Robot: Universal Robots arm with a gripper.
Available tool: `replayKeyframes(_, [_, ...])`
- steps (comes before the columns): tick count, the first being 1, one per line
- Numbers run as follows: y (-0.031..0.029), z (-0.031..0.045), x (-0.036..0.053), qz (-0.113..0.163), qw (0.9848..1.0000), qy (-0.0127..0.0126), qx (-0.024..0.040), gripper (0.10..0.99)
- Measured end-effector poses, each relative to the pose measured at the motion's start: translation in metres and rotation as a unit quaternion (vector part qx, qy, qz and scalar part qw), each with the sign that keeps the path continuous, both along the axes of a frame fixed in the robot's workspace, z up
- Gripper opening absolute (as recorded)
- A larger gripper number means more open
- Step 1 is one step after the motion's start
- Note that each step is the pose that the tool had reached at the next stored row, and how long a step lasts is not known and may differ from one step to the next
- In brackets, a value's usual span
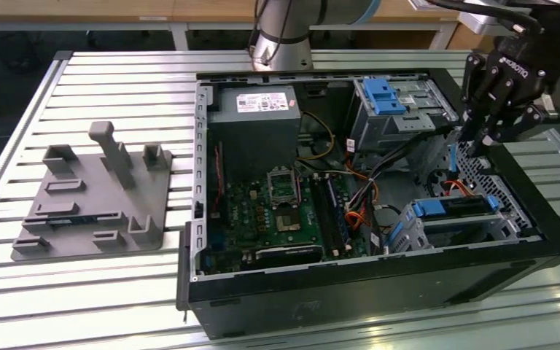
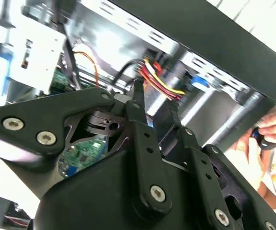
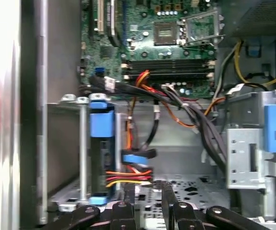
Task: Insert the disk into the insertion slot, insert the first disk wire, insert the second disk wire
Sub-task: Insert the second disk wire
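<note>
The gripper point(image 1: 480, 146) hangs above the open computer case point(image 1: 358, 306), fingers point(image 2: 138, 103) parted by a narrow gap, with nothing visibly clamped. Near its tips, the disk point(image 1: 452, 208) is seated in the insertion slot point(image 1: 460, 235). Its bright blue caddy handle point(image 3: 102, 125) faces outward. A blue connector point(image 3: 138, 156) and red-yellow-black power wires point(image 3: 128, 176) lie between the disk and the fingertips.

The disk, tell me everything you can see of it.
The disk sits in the insertion slot, a grey sheet-metal cage, seen edge-on in the first wrist view. Its bright blue plastic caddy shows a broad handle at one end and a small tab at the other; the drive between looks dark. Red, yellow and black wires reach its edge; whether they are plugged in is unclear. The gripper hangs apart from it.
</note>
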State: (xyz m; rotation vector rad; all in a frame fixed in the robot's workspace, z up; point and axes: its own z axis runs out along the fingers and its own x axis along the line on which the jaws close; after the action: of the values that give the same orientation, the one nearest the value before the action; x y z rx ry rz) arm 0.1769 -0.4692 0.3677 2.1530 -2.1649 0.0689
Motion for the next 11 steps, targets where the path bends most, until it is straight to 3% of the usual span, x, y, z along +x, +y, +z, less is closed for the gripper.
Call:
replayKeyframes(2, [0.0079,-0.0031,-0.0015,0.0,1.0,0.0,-0.0013,0.357])
replayKeyframes(3, [0.0088,-0.0032,-0.003,0.0,1.0,0.0004,-0.0083,0.357])
replayKeyframes(9, [0.0111,-0.0033,-0.0095,0.0,0.998,0.0078,-0.0629,0.357])
replayKeyframes(11, [0.0118,-0.0034,-0.0126,0.0,0.9967,0.0086,-0.0808,0.357])
